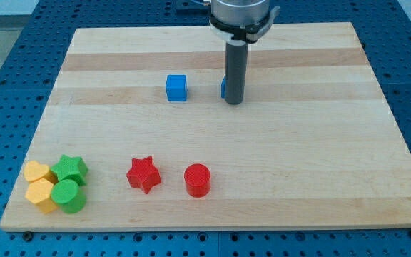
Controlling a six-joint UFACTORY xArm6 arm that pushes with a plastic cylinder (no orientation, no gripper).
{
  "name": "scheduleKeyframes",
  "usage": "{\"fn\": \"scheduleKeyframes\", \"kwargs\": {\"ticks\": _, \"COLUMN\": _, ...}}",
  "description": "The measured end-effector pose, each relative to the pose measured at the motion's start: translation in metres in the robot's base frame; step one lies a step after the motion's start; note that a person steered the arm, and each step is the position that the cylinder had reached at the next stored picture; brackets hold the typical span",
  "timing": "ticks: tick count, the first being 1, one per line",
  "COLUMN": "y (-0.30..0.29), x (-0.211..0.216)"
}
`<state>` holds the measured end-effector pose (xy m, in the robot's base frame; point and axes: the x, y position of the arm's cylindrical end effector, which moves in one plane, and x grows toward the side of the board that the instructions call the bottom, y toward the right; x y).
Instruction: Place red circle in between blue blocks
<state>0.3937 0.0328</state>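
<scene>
The red circle (198, 180) lies near the view's bottom, a little left of centre. A blue cube (176, 88) sits in the upper middle of the wooden board (320, 143). A second blue block (223, 87) shows only as a sliver, mostly hidden behind the dark rod. My tip (233, 102) rests on the board right against that hidden blue block, to the right of the blue cube and far above the red circle.
A red star (143, 174) lies left of the red circle. At the bottom left corner sit two yellow blocks (38, 187), a green star (71, 168) and a green circle (68, 195), bunched together.
</scene>
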Motion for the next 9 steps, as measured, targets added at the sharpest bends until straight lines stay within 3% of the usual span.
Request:
{"fn": "scheduleKeyframes", "kwargs": {"ticks": 1, "y": 0.0, "x": 0.002}}
{"fn": "scheduleKeyframes", "kwargs": {"ticks": 2, "y": 0.007, "x": 0.04}}
{"fn": "scheduleKeyframes", "kwargs": {"ticks": 4, "y": 0.02, "x": 0.156}}
{"fn": "scheduleKeyframes", "kwargs": {"ticks": 5, "y": -0.006, "x": 0.198}}
{"fn": "scheduleKeyframes", "kwargs": {"ticks": 6, "y": -0.055, "x": 0.208}}
{"fn": "scheduleKeyframes", "kwargs": {"ticks": 7, "y": -0.099, "x": 0.191}}
{"fn": "scheduleKeyframes", "kwargs": {"ticks": 8, "y": -0.104, "x": 0.15}}
{"fn": "scheduleKeyframes", "kwargs": {"ticks": 9, "y": -0.107, "x": 0.164}}
